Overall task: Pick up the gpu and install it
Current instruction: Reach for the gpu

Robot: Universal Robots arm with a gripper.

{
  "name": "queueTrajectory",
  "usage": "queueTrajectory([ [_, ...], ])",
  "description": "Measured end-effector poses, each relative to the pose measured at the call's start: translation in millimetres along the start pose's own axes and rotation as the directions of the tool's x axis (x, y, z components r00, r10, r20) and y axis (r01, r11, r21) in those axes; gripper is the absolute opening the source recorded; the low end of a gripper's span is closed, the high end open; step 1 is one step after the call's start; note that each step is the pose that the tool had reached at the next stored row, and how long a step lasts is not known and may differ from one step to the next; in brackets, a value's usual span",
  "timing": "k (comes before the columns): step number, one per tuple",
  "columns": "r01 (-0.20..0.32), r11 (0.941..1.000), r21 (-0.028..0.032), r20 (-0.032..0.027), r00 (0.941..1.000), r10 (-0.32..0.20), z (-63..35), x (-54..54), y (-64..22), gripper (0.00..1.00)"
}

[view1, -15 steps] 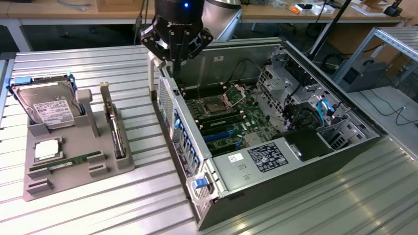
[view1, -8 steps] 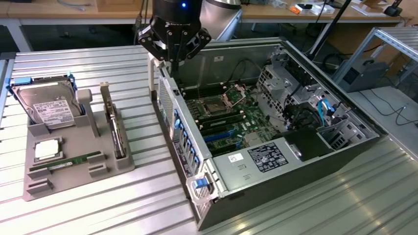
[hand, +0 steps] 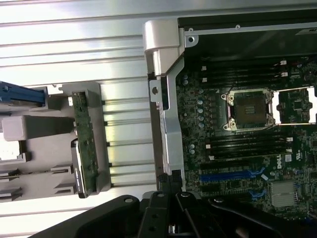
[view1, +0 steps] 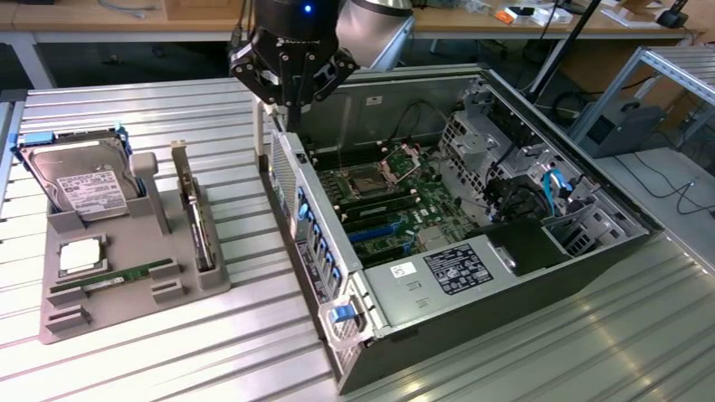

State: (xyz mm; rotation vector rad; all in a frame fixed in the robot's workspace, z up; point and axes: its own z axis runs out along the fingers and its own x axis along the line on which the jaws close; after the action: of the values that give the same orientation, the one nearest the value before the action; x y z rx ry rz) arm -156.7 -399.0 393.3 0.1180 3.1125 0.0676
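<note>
The claw (view1: 285,107) was black. The gpu (view1: 200,226) looked black, perhaps greenish, with a pale tan bracket (view1: 181,172). Its holder (view1: 134,293) was grey, the ribbed bench (view1: 167,109) silver, the motherboard (view1: 391,197) green.

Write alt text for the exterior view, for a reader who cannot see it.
A robot arm's closed tool hangs over the rim of an open computer case on a metal table. At the exterior view's left, the gpu stands upright in a grey holder, beside a hard drive.
</note>
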Motion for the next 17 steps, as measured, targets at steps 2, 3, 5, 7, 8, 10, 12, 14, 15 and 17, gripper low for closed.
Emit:
queueTrajectory([
  [2, 0.0, 1.0, 0.0, 0.0, 1.0, 0.0, 0.0, 1.2, -0.1, 0.11],
  [3, 0.0, 1.0, 0.0001, 0.0, 1.0, 0.0, -0.1, 1.9, -0.1, 0.11],
  [5, 0.0, 1.0, 0.0, 0.0, 1.0, 0.0, -0.1, 3.1, -0.2, 0.11],
  [7, 0.0, 1.0, 0.0, -0.0001, 1.0, 0.0, -0.1, 4.0, -0.3, 0.11],
  [8, 0.0, 1.0, -0.0001, 0.0, 1.0, 0.0, -0.1, 4.8, -0.4, 0.11],
  [10, 0.0, 1.0, 0.0, 0.0, 1.0, 0.0, -0.2, 6.6, -0.5, 0.11],
  [12, 0.0, 1.0, 0.0, 0.0, 1.0, 0.0, -0.3, 10.1, -0.7, 0.11],
  [14, 0.0, 1.0, 0.0, 0.0, 1.0, 0.0, -0.3, 12.3, -0.9, 0.11],
  [15, 0.0, 1.0, 0.0, 0.0, 1.0, 0.0, -0.3, 13.0, -1.0, 0.11],
  [17, 0.0, 1.0, 0.0, 0.0, 1.0, 0.0, -0.4, 14.4, -1.1, 0.11],
])
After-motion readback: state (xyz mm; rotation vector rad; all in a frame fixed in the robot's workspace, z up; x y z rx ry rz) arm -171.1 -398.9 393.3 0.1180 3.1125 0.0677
